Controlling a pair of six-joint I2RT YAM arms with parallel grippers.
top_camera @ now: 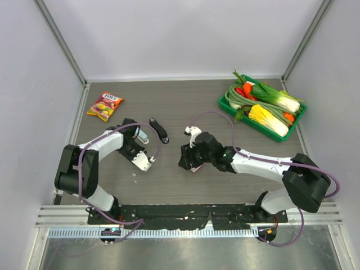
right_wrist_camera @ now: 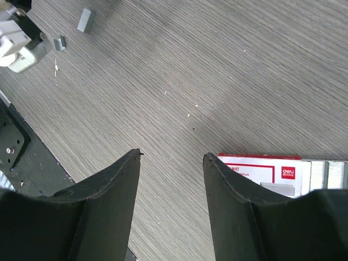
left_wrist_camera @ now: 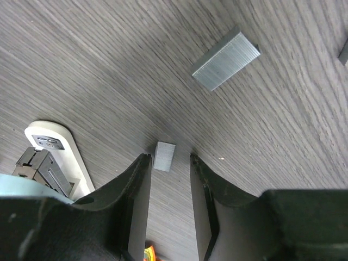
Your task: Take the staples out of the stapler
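**Top view.** Two arms reach onto one grey wood-grain table [top_camera: 185, 101]. The left gripper [top_camera: 147, 162] sits left of centre and the right gripper [top_camera: 183, 160] just right of centre, their tips near each other but apart. One stapler [top_camera: 143, 135] shows as a pale blue shell right beside the left wrist, above the left gripper. One slim black bar [top_camera: 159, 130] lies just right of it; I cannot tell whether the two are joined. One pink-and-white box [top_camera: 196, 167] peeks out under the right gripper. At upper left lies one snack packet [top_camera: 105, 106]. At upper right stands one green tray [top_camera: 256, 126] of toy vegetables.

**Left wrist view.** The left gripper [left_wrist_camera: 169, 163] has its two fingers [left_wrist_camera: 136, 185] a narrow gap apart, with a short strip of staples between them and nothing gripped. Two strips of staples [left_wrist_camera: 225, 60] lie here. The long one is at upper right. The short strip [left_wrist_camera: 164, 156] lies flat right at the fingertips, in line with the gap. The stapler [left_wrist_camera: 46, 163] is at lower left, beside the left finger, showing a white base, a black channel and a pale blue edge.

**Right wrist view.** The right gripper [right_wrist_camera: 171, 155] stands wide apart and holds nothing. Two small staples [right_wrist_camera: 84, 20] lie at upper left, well clear of it. The box [right_wrist_camera: 260, 168] lies at lower right, partly under the right finger, with grey strips at its right end.
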